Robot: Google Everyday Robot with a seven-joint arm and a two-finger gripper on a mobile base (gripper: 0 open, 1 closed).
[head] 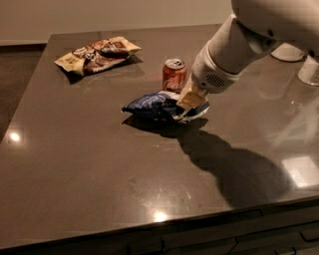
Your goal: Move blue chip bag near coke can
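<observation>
The blue chip bag (152,105) is seen just on the near side of the coke can (174,74). Its right end is being released by the gripper (190,103). The can could be toppled if bag or wrist were pushed against it. A brown snack bag (97,52) lies at the table's (75,164) far left.

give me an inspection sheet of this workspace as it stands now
surface: dark glossy table, glare spots, shadow of the arm across it
job's things: blue chip bag just in front of the upright coke can; whether they touch, cannot tell
clutter: brown snack bag lying at the far left corner
grippers: gripper at the bag's right end, fingers opening
cables: nothing seen
surroundings: white objects at the table's far right; pale wall behind; dark floor to the left
</observation>
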